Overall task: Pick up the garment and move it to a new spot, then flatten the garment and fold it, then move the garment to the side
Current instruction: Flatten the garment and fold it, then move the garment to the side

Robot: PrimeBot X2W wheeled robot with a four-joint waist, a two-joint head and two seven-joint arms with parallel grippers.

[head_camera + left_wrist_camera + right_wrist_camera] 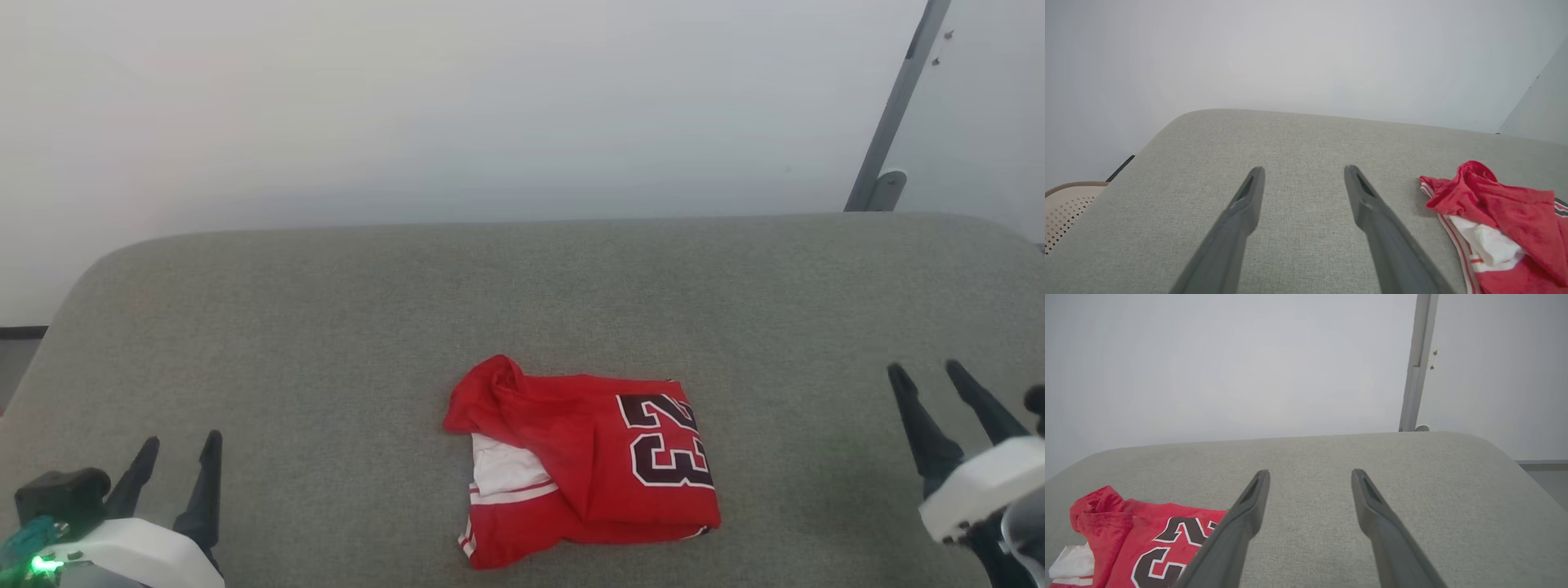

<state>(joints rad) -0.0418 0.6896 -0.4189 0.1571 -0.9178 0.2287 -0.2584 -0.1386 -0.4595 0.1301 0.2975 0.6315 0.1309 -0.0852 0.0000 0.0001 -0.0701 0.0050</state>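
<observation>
Splayed and empty: left end effector (182, 438), right end effector (924, 367).

Garment (584, 469) on padded surface (326, 327), middle front, left claw (182, 438) well left, right claw (924, 367) well right

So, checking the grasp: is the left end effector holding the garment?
No, the left end effector is open over bare cushion, apart from the garment.

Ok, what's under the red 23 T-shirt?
The red T-shirt lies bunched on the gray cushion. Its white sleeve peeks from beneath the top fold. Anything else beneath is covered.
</observation>
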